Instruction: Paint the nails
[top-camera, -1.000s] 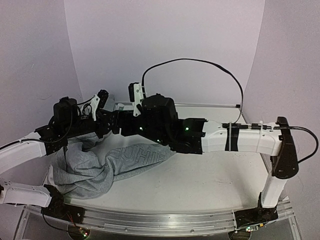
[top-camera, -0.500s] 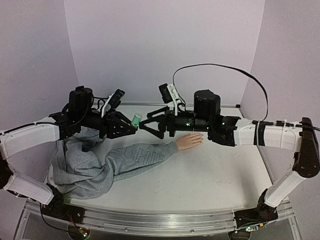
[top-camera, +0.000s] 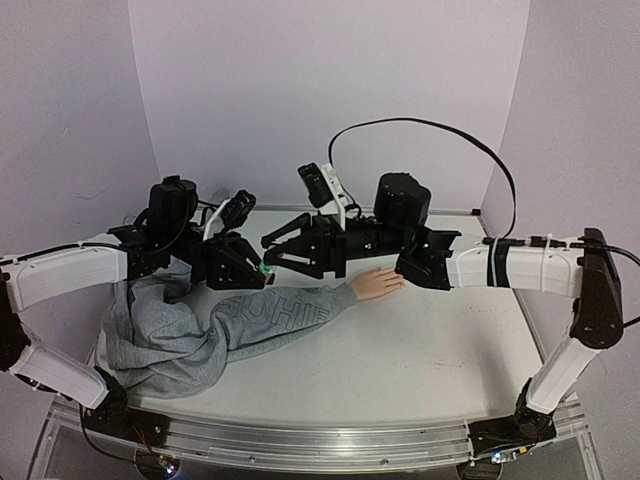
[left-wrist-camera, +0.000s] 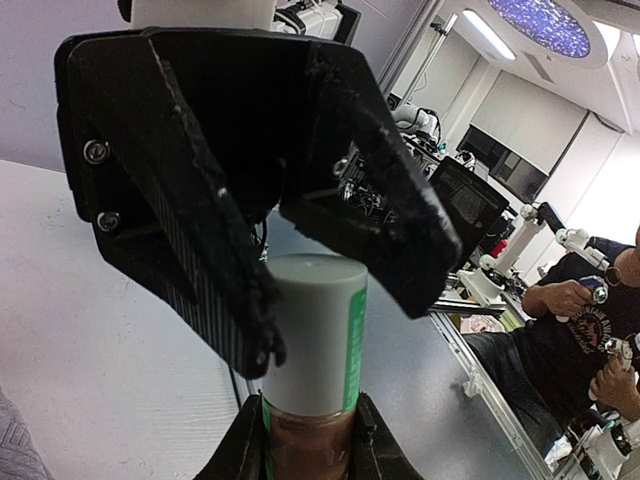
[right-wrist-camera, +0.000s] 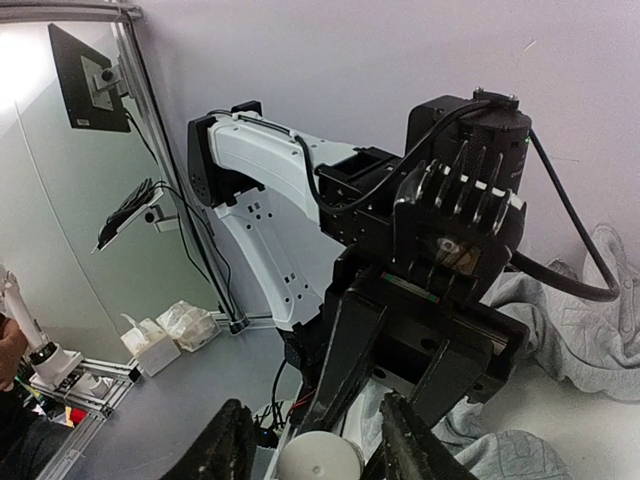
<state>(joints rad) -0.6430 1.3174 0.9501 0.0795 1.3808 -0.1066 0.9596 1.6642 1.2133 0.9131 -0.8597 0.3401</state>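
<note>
Grasping a brown bottle (left-wrist-camera: 308, 445) with the left gripper (top-camera: 255, 268). Straddling its pale cap (left-wrist-camera: 312, 330) with the right gripper (right-wrist-camera: 318, 440); impossible to tell whether clamped or loose. Behind and below the right gripper, on the counter (top-camera: 420, 360): nails (top-camera: 400, 281) of the mannequin hand (top-camera: 378, 284).

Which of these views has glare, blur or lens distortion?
Top external: soft, even light with a lilac cast, sharp throughout. Left wrist: wide-angle bulge, the bottle looms large, and the ceiling lamp glares. Right wrist: washed-out brightness at left, mild fisheye.
</note>
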